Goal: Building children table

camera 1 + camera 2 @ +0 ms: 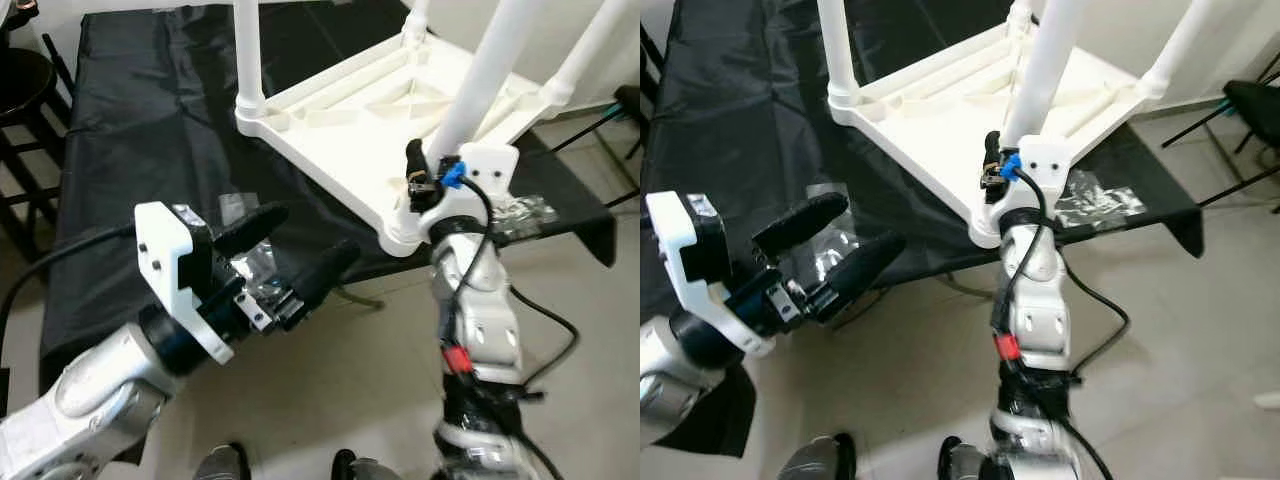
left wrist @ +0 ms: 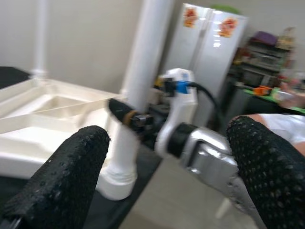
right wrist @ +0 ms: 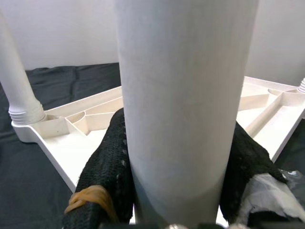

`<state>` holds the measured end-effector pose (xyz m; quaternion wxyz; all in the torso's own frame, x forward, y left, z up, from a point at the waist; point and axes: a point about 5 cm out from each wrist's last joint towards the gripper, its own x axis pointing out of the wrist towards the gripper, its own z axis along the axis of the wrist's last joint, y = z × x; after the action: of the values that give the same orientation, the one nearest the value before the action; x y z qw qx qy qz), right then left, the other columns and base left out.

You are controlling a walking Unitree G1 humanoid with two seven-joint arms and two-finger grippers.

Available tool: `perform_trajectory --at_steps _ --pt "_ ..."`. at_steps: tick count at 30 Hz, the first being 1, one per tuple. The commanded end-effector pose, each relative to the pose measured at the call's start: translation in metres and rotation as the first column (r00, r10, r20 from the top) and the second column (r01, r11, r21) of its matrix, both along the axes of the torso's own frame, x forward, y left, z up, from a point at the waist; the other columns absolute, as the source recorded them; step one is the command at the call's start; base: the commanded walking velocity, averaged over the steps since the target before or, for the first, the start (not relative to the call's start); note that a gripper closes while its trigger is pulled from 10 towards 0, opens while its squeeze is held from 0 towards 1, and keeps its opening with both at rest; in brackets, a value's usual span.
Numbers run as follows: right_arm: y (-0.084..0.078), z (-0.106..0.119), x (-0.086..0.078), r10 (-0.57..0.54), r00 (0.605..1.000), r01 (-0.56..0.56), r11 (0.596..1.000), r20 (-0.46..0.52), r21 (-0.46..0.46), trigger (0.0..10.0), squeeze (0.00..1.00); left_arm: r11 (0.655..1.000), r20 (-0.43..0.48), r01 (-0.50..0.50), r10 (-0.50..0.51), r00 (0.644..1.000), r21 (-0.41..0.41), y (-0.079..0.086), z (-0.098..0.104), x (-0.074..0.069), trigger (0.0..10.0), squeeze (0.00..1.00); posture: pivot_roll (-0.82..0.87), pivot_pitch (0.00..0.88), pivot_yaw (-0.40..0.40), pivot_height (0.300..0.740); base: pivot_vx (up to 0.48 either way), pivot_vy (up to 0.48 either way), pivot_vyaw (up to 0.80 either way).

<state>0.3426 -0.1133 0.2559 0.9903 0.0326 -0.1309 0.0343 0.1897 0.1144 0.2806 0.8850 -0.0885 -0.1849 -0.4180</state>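
A white plastic children's table top lies upside down on a black-covered table, with white legs standing up from its corners. My right gripper is shut on the near white leg close to its base, one black finger on each side of the tube. My left gripper hovers open over the near edge of the black cloth, to the left of that corner, holding nothing. Between its two black fingers the left wrist view looks at the held leg.
The black cloth covers the work table. Clear plastic wrapping lies near its right end. A dark stool stands at the far left. Beige tiled floor lies below, and a white fridge stands in the background.
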Motion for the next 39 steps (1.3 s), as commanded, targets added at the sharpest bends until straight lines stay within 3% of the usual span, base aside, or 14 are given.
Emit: perform_trajectory --at_steps 1,3,4,18,19,20,21,22,25,26,28,29,36,39 --pt "0.011 -0.049 0.008 0.067 0.960 -0.061 0.998 -0.273 0.032 10.0 0.00 1.000 -0.006 0.024 -0.024 1.000 0.000 -0.003 -0.003 -0.001 10.0 0.00 0.02 0.295 -0.056 0.740 0.000 0.000 0.00" --pt "0.013 -0.037 0.008 0.161 0.960 -0.156 0.987 -0.229 0.039 10.0 0.23 1.000 -0.007 0.027 -0.027 1.000 -0.003 -0.004 -0.003 -0.002 10.0 0.00 0.02 0.296 -0.063 0.740 0.000 0.000 0.00" --pt "0.013 -0.022 0.005 0.236 0.957 -0.232 0.972 -0.168 0.043 10.0 1.00 1.000 -0.008 0.028 -0.028 1.000 -0.007 -0.005 -0.003 -0.002 10.0 0.00 0.03 0.297 -0.065 0.740 0.000 0.000 0.00" --pt "-0.041 0.043 0.007 0.727 0.671 -0.722 0.596 -0.145 -0.352 10.0 1.00 0.999 -0.011 0.033 -0.034 0.999 -0.007 -0.006 -0.004 -0.002 10.0 0.00 0.04 0.312 -0.067 0.740 0.000 0.000 0.00" --pt "-0.042 0.047 0.007 0.754 0.635 -0.750 0.549 -0.170 -0.370 10.0 0.53 0.999 -0.011 0.034 -0.034 0.999 -0.007 -0.006 -0.004 -0.002 10.0 0.00 0.04 0.312 -0.066 0.740 0.000 0.000 0.00" --pt "-0.042 0.047 0.007 0.754 0.635 -0.750 0.549 -0.170 -0.370 10.0 0.53 0.999 -0.011 0.034 -0.034 0.999 -0.007 -0.006 -0.004 -0.002 10.0 0.00 0.04 0.312 -0.066 0.740 0.000 0.000 0.00" --pt "-0.041 0.052 0.009 0.772 0.607 -0.768 0.510 -0.186 -0.388 10.0 0.00 0.999 -0.011 0.034 -0.034 0.999 -0.008 -0.006 -0.004 -0.003 10.0 0.00 0.05 0.314 -0.066 0.740 0.000 0.000 0.00" --pt "-0.042 0.056 0.010 0.789 0.581 -0.784 0.476 -0.201 -0.399 10.0 0.00 0.999 -0.011 0.034 -0.034 0.999 -0.009 -0.007 -0.004 -0.003 10.0 0.00 0.05 0.314 -0.066 0.740 0.000 0.000 0.00" --pt "-0.043 0.064 0.016 0.798 0.571 -0.789 0.467 -0.195 -0.399 10.0 0.00 0.999 -0.012 0.035 -0.035 0.999 -0.009 -0.007 -0.004 -0.004 10.0 0.00 0.05 0.316 -0.066 0.740 0.000 0.000 0.00" --pt "-0.045 0.069 0.020 0.792 0.584 -0.779 0.484 -0.178 -0.399 4.6 0.00 0.999 -0.013 0.035 -0.035 0.999 -0.007 -0.007 -0.004 -0.005 10.0 0.00 0.06 0.317 -0.067 0.740 0.000 0.000 0.00" --pt "-0.046 0.073 0.023 0.788 0.593 -0.771 0.496 -0.166 -0.399 4.6 0.00 0.999 -0.014 0.036 -0.036 0.999 -0.006 -0.007 -0.004 -0.005 10.0 0.00 0.06 0.317 -0.067 0.740 0.000 0.000 0.00" --pt "-0.046 0.074 0.024 0.792 0.585 -0.777 0.484 -0.175 -0.403 0.0 0.00 0.999 -0.014 0.035 -0.035 0.999 -0.004 -0.007 -0.004 -0.005 10.0 0.00 0.06 0.318 -0.069 0.740 0.000 0.000 0.00" --pt "-0.051 0.068 0.022 0.805 0.547 -0.803 0.425 -0.232 -0.418 0.0 0.00 1.000 -0.017 0.031 -0.031 0.999 -0.003 -0.007 -0.005 -0.007 10.0 0.00 0.06 0.320 -0.071 0.740 0.000 0.000 0.00" --pt "-0.054 0.055 0.023 0.757 0.603 -0.776 0.481 -0.253 -0.408 0.0 0.00 0.999 -0.020 0.033 -0.034 0.999 -0.002 -0.007 -0.006 -0.007 10.0 0.00 0.06 0.321 -0.078 0.740 0.000 0.000 0.00"
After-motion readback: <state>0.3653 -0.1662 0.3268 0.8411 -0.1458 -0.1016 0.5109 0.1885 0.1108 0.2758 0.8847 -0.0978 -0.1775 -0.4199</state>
